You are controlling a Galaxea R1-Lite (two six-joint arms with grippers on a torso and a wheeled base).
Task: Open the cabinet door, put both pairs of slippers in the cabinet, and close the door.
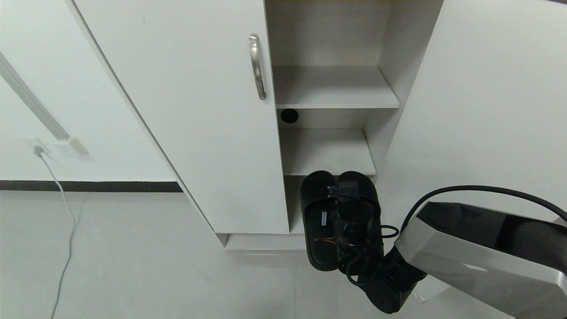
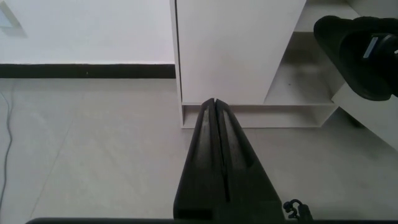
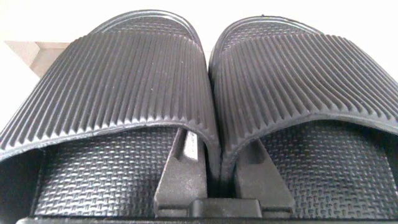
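A pair of black slippers point(image 1: 325, 217) hangs in the air in front of the open cabinet point(image 1: 328, 86), toes toward the lower shelf. My right gripper point(image 1: 343, 197) is shut on the two inner side walls of the pair, one finger in each slipper. Up close, the ribbed straps of the black slippers point(image 3: 137, 81) sit side by side with my right fingers point(image 3: 183, 165) pinching their inner walls. My left gripper point(image 2: 214, 106) is shut and holds nothing, low over the floor, pointing at the cabinet base; the black slippers point(image 2: 360, 53) show beyond it.
The left cabinet door point(image 1: 199, 110) with its metal handle point(image 1: 257, 66) is shut; the right door point(image 1: 483, 102) stands swung open beside my right arm. Two bare shelves point(image 1: 330, 150) sit inside. A cable point(image 1: 66, 226) runs from a wall socket down across the tiled floor at left.
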